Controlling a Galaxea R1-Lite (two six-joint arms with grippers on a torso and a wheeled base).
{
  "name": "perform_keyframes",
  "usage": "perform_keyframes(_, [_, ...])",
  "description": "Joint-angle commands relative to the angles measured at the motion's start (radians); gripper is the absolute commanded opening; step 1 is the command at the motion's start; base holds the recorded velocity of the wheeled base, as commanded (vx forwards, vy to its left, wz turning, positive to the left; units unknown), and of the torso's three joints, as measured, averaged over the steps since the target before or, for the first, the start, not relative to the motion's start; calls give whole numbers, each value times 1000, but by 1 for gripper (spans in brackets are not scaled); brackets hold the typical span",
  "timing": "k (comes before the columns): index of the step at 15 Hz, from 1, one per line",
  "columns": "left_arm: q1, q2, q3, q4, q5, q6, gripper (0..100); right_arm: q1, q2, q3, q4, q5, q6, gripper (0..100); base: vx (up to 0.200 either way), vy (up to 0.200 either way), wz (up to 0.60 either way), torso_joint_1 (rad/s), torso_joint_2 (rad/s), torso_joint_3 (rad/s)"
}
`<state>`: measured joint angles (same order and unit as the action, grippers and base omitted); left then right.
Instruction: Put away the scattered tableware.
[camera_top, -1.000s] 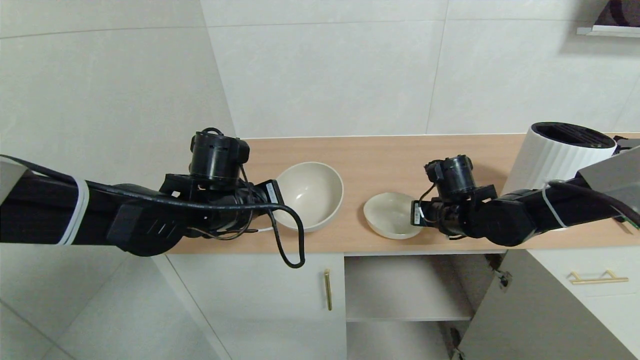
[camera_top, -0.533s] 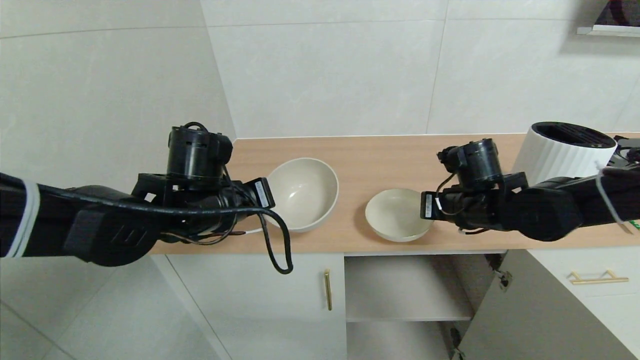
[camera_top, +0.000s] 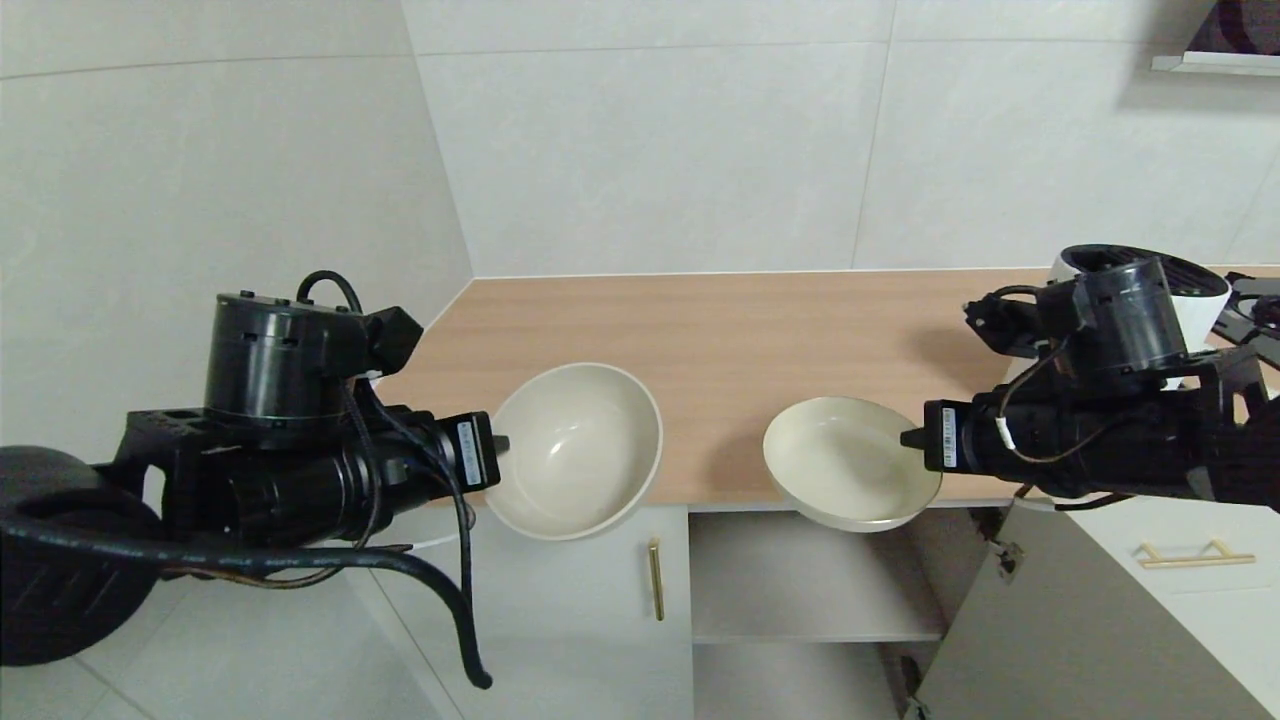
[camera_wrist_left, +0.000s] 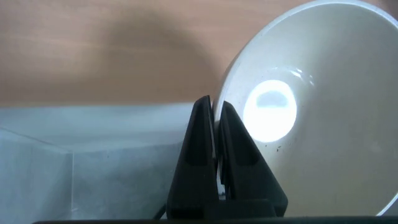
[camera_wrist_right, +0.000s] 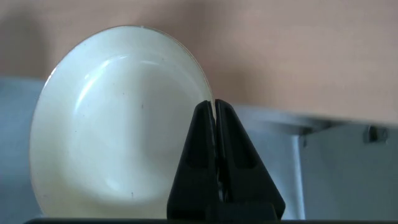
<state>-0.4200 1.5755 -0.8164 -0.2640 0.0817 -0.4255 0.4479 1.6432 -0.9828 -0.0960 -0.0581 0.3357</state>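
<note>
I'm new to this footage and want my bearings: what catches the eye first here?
Two cream bowls are held in the air by their rims. The larger bowl is in the left pincer and the smaller bowl in the right pincer, both over the front edge of the wooden counter. Below them a cabinet stands open.

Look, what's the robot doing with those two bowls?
The robot is tidying up dishes. Its left gripper pinches the rim of the bigger cream bowl, and its right gripper pinches the rim of the smaller bowl. Both bowls are held in the air at the front edge of the wooden counter. Just below them is an open cupboard, which is probably where the bowls will go.
</note>
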Motion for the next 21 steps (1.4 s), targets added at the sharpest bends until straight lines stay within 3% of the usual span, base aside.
perform_keyframes(1, [0,-32,17,2,-2,1,0,-1,-59,38,-2,7,0,0,0,0,0,0,0,0])
perform_keyframes(4, [-2,-26,16,3,-2,1,0,-3,-92,59,-2,4,-4,0,0,0,0,0,0,0])
perform_keyframes(7, [-2,-22,16,3,-2,-1,0,-3,-97,65,-2,1,-7,0,-200,0,0,9,2,4])
perform_keyframes(21, [-5,-2,17,3,-2,1,0,-5,-36,73,-2,0,-9,0,0,0,0,0,0,0])
